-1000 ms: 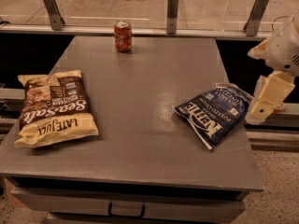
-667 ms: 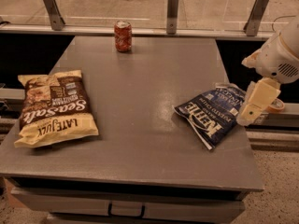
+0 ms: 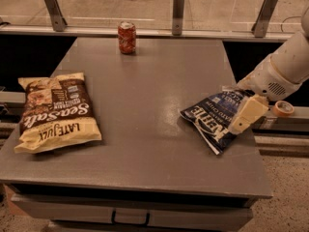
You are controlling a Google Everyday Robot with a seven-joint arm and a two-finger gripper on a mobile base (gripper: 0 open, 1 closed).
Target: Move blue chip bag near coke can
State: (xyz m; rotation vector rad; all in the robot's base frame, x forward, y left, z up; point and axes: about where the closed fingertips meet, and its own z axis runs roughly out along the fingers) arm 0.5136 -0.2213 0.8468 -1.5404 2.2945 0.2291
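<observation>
1. Blue bag (image 3: 212, 116), white "Kettle" lettering, lies at the right edge of the counter (image 3: 145, 100), well apart from the coke can (image 3: 127, 37).
2. Tool (image 3: 246, 115) at the blue bag's right end; grip state: not yet holding.
3. Cream bag (image 3: 55, 111) on the left reads "Late July Sea Salt".

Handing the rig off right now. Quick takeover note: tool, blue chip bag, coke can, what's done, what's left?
The tool is at the table's right edge, over the right end of the crinkly dark navy-blue chip bag. It doesn't have hold of it yet.
The chip bag lies flat, front right on the grey table.
The small red soda can stands upright at the far edge, well apart from the chip bag.
The cream-and-brown snack bag lies front left, not part of the job.
Done: the tool is at the chip bag.
Left: grasp, carry, set down by the soda can.
</observation>
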